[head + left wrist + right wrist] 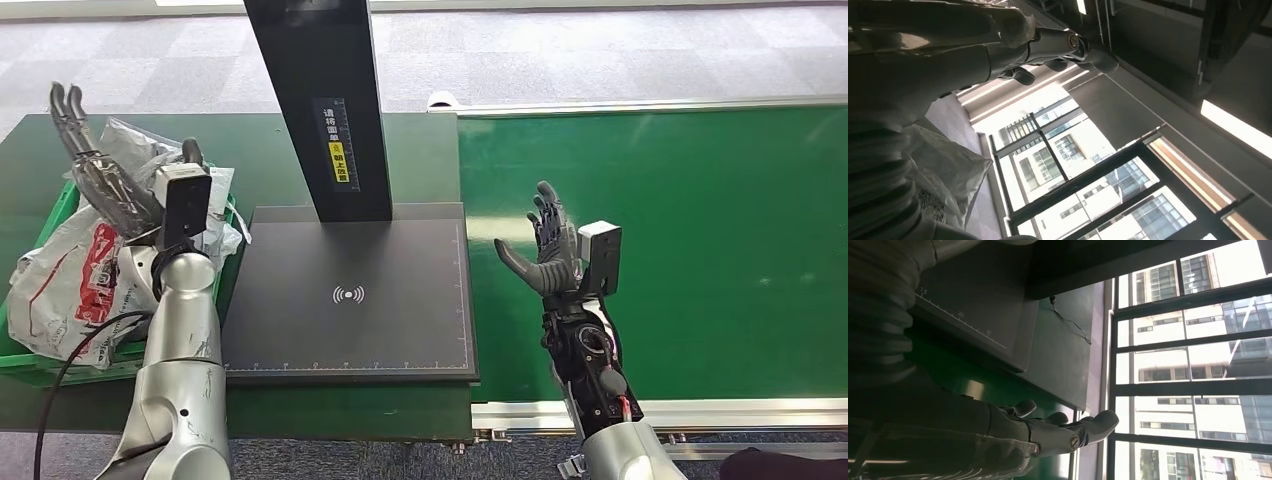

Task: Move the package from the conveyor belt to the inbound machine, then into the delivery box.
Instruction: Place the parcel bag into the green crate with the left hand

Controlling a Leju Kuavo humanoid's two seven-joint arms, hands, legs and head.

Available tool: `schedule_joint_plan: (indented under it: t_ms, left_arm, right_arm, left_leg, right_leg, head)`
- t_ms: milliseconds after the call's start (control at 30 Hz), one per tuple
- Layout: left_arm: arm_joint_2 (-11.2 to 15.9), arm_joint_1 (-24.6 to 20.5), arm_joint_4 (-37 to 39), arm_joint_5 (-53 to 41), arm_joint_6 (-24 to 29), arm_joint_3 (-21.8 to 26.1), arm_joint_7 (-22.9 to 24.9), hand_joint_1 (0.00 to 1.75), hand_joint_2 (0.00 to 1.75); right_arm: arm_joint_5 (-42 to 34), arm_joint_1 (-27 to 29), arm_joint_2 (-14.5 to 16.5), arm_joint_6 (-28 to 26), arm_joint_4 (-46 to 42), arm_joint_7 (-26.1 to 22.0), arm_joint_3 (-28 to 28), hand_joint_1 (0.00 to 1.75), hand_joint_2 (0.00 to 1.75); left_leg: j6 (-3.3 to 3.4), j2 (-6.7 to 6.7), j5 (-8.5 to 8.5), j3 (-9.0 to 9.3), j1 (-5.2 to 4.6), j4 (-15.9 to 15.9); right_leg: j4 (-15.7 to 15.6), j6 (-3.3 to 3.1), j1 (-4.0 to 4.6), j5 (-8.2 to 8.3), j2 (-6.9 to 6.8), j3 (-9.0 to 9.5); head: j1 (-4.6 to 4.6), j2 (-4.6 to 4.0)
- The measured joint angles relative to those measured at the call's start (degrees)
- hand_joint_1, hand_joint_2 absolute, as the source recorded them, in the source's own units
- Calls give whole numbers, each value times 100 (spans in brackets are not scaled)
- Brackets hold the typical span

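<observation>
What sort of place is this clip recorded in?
Likely a parcel-sorting demo station inside an office-type building: a green conveyor belt, a black scanning platform with an upright post, and a green bin of bagged parcels. Large windows face other buildings.

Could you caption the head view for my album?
Both hands, left hand and right hand, raised empty; packages fill the green box.

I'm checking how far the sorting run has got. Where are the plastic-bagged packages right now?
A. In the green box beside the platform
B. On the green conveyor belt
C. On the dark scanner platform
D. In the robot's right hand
A: the bagged packages lie piled in the green box under the raised left hand; the right hand is open, holding nothing, above the conveyor belt, and the scanner platform is bare.
</observation>
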Motion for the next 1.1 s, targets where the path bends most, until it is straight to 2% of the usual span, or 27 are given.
schedule_joint_plan:
  t_ms: [200, 300, 400, 500, 633, 767, 900, 1100]
  left_arm:
    - [-277, 455, -1486, 598, 0, -149, -38, 0, 175]
    - [-336, 645, -1992, 996, -2, -356, -41, 0, 175]
    - [-331, 834, -2250, 1648, -9, -747, -41, 0, 175]
    - [-257, 1050, -2298, 2297, -112, -1392, -7, 0, 175]
    - [-118, 1307, -2302, 2933, -828, -2248, 241, 0, 175]
    - [-15, 1510, -2302, 3381, -1734, -2794, 432, 0, 175]
    - [12, 1666, -2242, 3697, -2596, -3076, 558, 0, 175]
    - [-6, 1679, -1596, 3841, -3375, -3370, 763, 0, 175]
  right_arm:
    - [-21, -1, 3, -39, 8, -21, 1, 0, 175]
    - [-24, -2, 9, -50, 8, -22, 2, 0, 175]
    - [-24, -1, 9, -63, 8, -27, 0, 0, 175]
    - [-16, -1, 8, -64, 7, -45, 0, 0, 175]
    - [10, -1, 1, -56, 2, -65, -2, 0, 175]
    - [32, -1, -15, -29, -9, -74, -2, 0, 175]
    - [83, -1, -29, 38, -9, -81, -2, 0, 175]
    - [114, -1, -27, 90, -7, -41, -2, 0, 175]
  left_leg:
    - [0, -1, -1, -1, 0, 0]
    - [0, -1, -1, -1, 0, 0]
    - [0, -2, -1, 0, 0, 0]
    - [0, -4, -1, 0, 0, 0]
    - [1, -3, -1, -1, -1, 0]
    - [1, -2, -3, -2, -1, 0]
    - [2, -2, -4, -2, -1, 0]
    - [2, -2, -4, -1, -1, 0]
  right_leg:
    - [0, 1, 0, -1, -2, -1]
    - [-1, 1, 0, -1, -4, -1]
    - [-1, 1, 0, -1, -5, 0]
    - [-1, 1, -1, -1, -7, 0]
    - [-1, 1, -1, -1, -6, 0]
    - [-2, 1, -1, -1, -6, -1]
    - [-2, 1, -1, -1, -6, -2]
    - [-2, 2, -1, -1, -6, -2]
  head:
    - [0, -1]
    - [-1, 0]
    - [-1, 0]
    - [0, 0]
    - [0, 0]
    - [-2, 0]
    - [0, 0]
    - [0, 0]
